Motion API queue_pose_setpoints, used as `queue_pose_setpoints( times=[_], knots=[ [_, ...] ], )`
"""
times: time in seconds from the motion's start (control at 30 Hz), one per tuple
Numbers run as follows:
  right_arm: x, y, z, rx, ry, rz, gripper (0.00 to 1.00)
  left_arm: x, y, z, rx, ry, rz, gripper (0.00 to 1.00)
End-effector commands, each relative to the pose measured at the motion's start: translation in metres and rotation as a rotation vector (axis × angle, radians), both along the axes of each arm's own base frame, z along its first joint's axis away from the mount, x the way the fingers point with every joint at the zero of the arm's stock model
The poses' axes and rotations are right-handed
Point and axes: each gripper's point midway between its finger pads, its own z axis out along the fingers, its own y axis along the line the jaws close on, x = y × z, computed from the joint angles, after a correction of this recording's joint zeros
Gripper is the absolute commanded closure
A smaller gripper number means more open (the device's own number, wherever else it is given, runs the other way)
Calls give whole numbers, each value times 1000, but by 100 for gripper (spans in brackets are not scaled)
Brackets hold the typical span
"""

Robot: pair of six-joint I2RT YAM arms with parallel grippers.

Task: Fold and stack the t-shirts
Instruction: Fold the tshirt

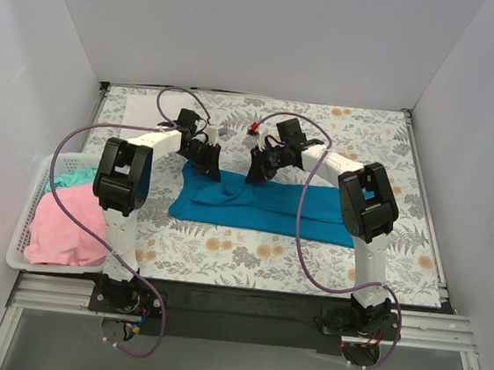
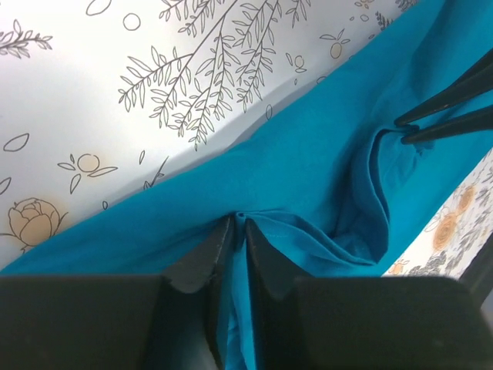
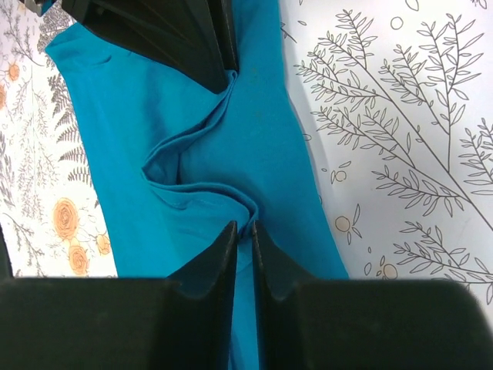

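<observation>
Centrally on the floral bench, the teal-blue t-shirt lies as a rumpled band, long axis running 9 to 3 o'clock. At its far edge the left end effector and right end effector each pinch a raised fold of it, jaws nearly together. White walls rise beyond, at 12 o'clock.

White slatted basket far L; floral-print cloth over work surface; white walls around.
</observation>
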Motion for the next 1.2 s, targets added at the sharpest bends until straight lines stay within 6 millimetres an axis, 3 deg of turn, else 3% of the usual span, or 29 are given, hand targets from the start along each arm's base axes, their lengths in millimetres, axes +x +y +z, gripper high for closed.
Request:
queue_pose_setpoints(
  times=[0.0, 0.1, 0.27, 0.33, 0.37, 0.47, 0.63, 0.77, 0.83, 1.0, 1.17],
  knots=[
    [1, 7, 17, 35, -27, 15, 85, 13, -7, 26, -28, -85, -14, 91],
    [-3, 6, 20, 35, -21, 22, 99, 7, -6, 34, -31, -102, -22, 98],
    [-15, 3, 30, 42, -9, 25, 99, -7, -1, 64, -35, -166, -26, 100],
    [-22, 3, 41, 57, -7, 30, 99, -20, 3, 64, -30, -161, -31, 100],
    [-26, 3, 47, 64, -13, 34, 99, -24, 4, 74, -33, -185, -32, 100],
    [-45, 1, 49, 62, 4, 50, 99, -44, 9, 79, -28, -191, -48, 100],
    [-81, -4, 33, 31, 56, 86, 99, -81, 18, 68, -21, -166, -86, 100],
    [-93, -3, 27, 18, 73, 101, 99, -93, 22, 69, -12, -183, -97, 100],
    [-91, -4, 26, 11, 69, 95, 99, -90, 23, 70, -4, -192, -92, 100],
    [-84, -9, 25, -6, 49, 71, 99, -59, 21, 77, 15, -248, -67, 100],
    [-77, -19, 21, -19, 49, 30, 99, -28, 15, 66, 31, -249, -87, 100]
  ],
)
